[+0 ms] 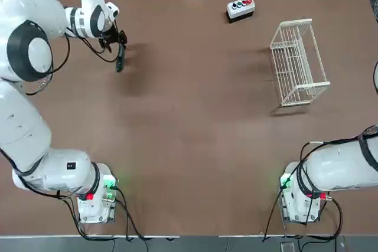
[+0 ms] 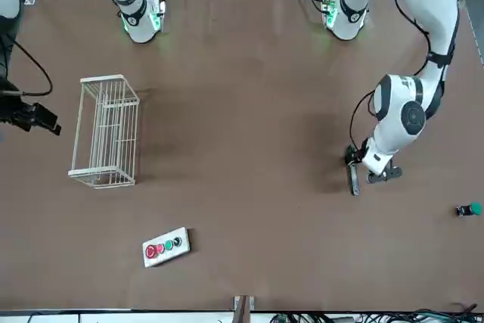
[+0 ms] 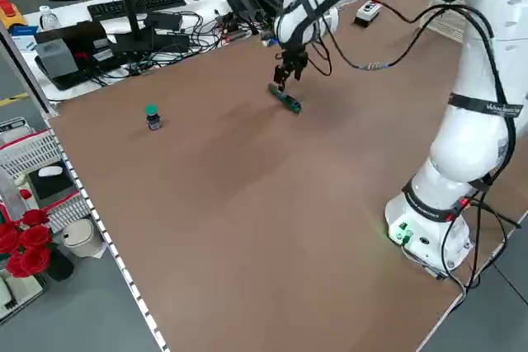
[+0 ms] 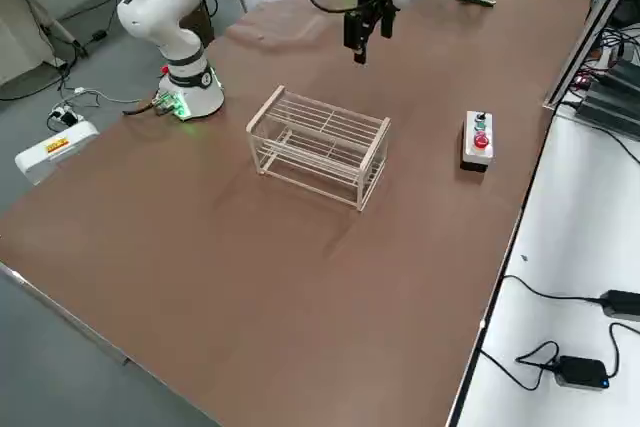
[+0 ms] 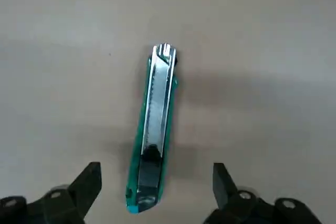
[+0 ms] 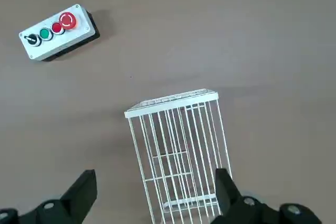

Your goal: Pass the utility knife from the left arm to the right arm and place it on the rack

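The utility knife (image 1: 120, 60) lies flat on the brown table at the far left, slim, dark green and black. My left gripper (image 1: 117, 42) hovers right over it. In the left wrist view the knife (image 5: 153, 129) runs away from the gripper (image 5: 157, 182), whose open fingers (image 5: 86, 184) straddle its near end without touching it. The white wire rack (image 1: 292, 24) stands at the far right. My right gripper (image 2: 39, 119) hangs beside the rack (image 2: 102, 79), above the table, open and empty. The right wrist view looks down on the rack (image 6: 173, 100) between its spread fingers (image 6: 79, 195).
A grey box with coloured buttons (image 1: 240, 7) sits at the far edge, left of the rack. A small green-capped knob (image 2: 469, 209) stands near the table's left edge, beyond the knife. Cables and desks line the far side.
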Robot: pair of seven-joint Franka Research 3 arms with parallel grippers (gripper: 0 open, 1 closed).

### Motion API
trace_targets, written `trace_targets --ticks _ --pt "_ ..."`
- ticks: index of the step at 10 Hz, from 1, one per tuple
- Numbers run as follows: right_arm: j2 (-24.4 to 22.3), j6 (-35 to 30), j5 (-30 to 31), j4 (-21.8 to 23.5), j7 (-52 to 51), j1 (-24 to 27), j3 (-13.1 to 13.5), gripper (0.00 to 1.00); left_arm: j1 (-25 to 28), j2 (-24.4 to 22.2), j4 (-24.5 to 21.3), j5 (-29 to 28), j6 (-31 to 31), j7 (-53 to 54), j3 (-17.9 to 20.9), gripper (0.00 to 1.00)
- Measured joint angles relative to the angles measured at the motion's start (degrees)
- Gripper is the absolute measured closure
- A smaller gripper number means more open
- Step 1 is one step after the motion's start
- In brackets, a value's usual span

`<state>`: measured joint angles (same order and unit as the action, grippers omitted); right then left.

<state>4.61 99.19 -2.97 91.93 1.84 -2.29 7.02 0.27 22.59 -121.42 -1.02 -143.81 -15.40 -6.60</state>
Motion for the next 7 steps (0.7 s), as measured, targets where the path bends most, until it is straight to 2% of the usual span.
trace_targets --ticks 3,7 --pt "0.03 1.56 -0.07 -0.01 0.00 -0.02 -0.01 0.00 0.00 2.38 -1.55 -0.22 -3.92 -0.09 0.07 0.10" --pt "0.02 2.12 -0.11 -0.11 0.00 -0.26 -0.09 0.00 0.01 4.56 -1.58 -0.33 -5.66 -0.09 0.16 0.26"
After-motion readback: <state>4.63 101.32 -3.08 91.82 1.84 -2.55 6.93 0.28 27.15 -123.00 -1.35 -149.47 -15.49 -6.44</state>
